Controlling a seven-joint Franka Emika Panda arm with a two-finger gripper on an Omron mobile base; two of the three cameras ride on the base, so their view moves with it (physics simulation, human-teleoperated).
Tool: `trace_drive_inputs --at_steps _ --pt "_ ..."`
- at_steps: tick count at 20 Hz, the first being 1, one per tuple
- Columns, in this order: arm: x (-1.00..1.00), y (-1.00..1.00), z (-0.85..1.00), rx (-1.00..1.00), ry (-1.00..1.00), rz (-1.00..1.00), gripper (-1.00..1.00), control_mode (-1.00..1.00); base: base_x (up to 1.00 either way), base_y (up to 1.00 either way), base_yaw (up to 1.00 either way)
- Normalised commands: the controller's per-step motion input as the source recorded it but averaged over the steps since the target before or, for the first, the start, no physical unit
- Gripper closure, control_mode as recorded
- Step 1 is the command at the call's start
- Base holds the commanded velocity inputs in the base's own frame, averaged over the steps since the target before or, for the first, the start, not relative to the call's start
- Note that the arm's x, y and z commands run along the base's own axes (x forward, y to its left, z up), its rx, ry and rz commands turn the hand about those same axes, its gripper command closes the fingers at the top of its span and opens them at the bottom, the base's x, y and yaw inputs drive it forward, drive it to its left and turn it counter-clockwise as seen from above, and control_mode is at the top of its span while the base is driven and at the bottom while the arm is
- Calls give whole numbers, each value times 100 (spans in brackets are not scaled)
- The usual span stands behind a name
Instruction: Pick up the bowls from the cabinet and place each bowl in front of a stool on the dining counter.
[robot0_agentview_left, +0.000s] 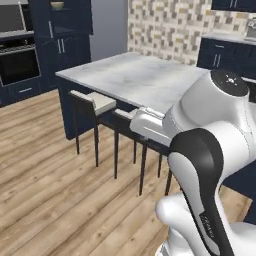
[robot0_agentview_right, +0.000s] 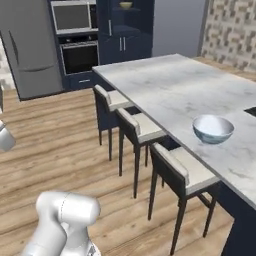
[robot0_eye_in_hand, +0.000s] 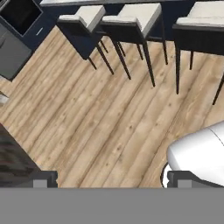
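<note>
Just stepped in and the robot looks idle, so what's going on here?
The robot is moving bowls from the cabinet to the dining counter. One white bowl with a blue outside already sits on the marble in front of the nearest stool. A tan bowl is on the cabinet's shelf across the room. The gripper is open and empty, pointed down at the wooden floor beside the stools, touching nothing. One bowl placed, one to fetch.
</note>
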Motion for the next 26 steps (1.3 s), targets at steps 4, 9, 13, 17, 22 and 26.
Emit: trace_drive_inputs --at_steps 4,9,13,17,22,26 --pt "0 0 0 0 0 0 -100 100 92 51 32" --pt "0 0 0 0 0 0 -100 100 100 97 -3" --pt "0 0 0 0 0 0 -100 100 100 100 -6" --pt "0 0 0 0 0 0 -100 100 100 100 -4" --pt "0 0 0 0 0 0 -100 100 100 100 -4" --pt "0 0 0 0 0 0 -100 100 100 100 -3"
